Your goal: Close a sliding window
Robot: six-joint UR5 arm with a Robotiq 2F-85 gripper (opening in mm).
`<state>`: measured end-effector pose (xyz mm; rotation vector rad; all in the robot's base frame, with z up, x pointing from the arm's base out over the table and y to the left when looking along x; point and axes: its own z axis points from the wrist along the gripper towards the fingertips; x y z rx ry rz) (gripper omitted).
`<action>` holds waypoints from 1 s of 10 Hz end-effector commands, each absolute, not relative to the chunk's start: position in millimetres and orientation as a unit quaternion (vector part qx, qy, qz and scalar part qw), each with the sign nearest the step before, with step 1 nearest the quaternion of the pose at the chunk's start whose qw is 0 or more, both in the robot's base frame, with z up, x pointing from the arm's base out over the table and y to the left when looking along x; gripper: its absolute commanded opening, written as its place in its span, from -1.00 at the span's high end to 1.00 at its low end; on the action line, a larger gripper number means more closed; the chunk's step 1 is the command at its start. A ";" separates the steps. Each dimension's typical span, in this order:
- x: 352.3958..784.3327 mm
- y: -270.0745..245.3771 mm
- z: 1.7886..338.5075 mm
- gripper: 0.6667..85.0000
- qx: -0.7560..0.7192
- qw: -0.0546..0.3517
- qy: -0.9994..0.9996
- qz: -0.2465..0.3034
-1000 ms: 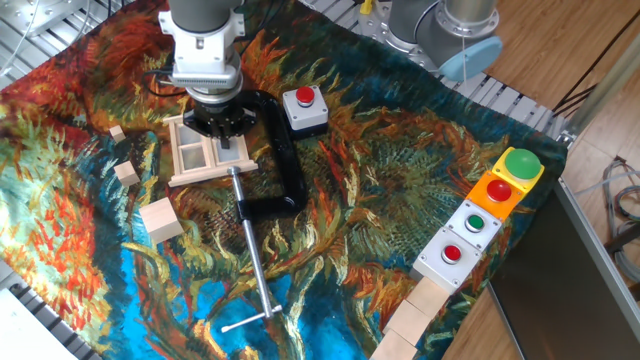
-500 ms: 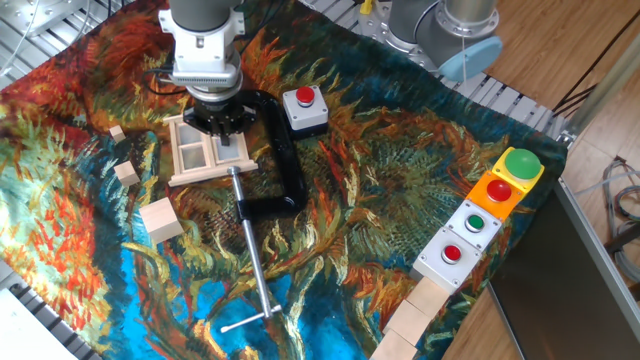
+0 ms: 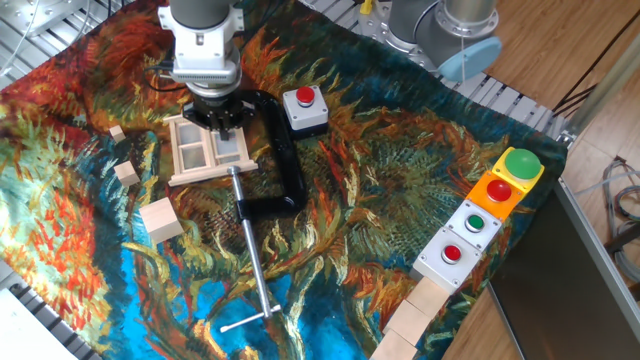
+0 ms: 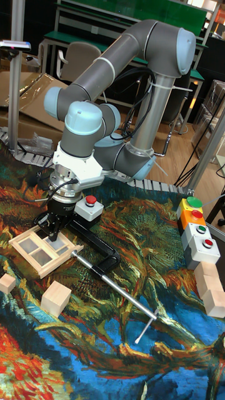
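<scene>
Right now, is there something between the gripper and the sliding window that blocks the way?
Nothing visible does. The gripper is already at the sliding window, at the frame's far right part. The black clamp lies beside the window on its right, and the wooden cubes sit off to its left, not between them.

The sliding window point(image 3: 207, 151) point(image 4: 41, 245), a pale wooden two-pane frame, lies flat directly beneath the gripper point(image 3: 222, 122) point(image 4: 52, 237), extending to its side.
</scene>
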<state>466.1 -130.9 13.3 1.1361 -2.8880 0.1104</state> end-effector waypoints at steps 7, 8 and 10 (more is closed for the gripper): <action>440.3 -156.9 18.4 0.98 0.371 0.039 -0.927 0.034; 438.5 -158.5 17.5 0.98 0.372 0.039 -0.927 0.032; 435.5 -160.7 18.2 0.98 0.372 0.042 -0.927 0.033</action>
